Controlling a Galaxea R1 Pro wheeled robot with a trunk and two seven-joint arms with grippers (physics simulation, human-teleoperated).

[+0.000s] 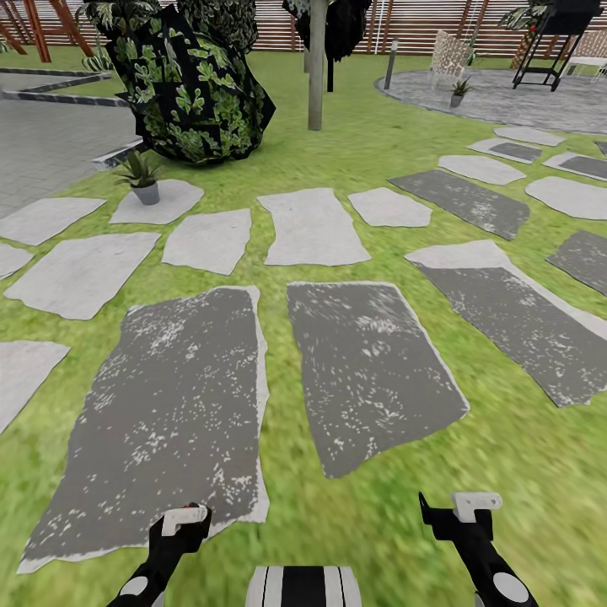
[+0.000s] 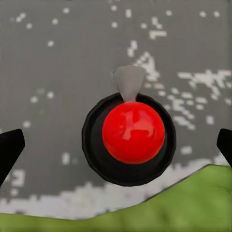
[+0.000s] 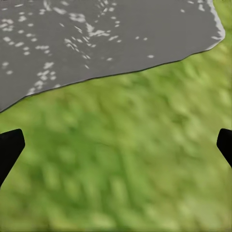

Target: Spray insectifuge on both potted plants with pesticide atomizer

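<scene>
Head view: both arms hang low, the right over grass, the left over the big dark stepping stone [image 1: 169,405]; one potted plant [image 1: 142,175] sits beyond it beside the shrub [image 1: 190,80], another [image 1: 459,89] on the far patio.

Left wrist view: the left hand [image 2: 116,145], fingers spread wide, hovers directly above the pesticide atomizer [image 2: 131,133], which stands on that stone near its grass edge. This looks like the pickup step; next, descend and close.

Right wrist view: the right hand [image 3: 116,145] is wide and empty over grass.

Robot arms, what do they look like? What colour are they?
Both arms are mostly black. The left end effector has a white blocky top, and so does the right end effector. Each arm has a round pale grey disc lower down. In the wrist views the fingers are plain black wedges. No cables show.
</scene>
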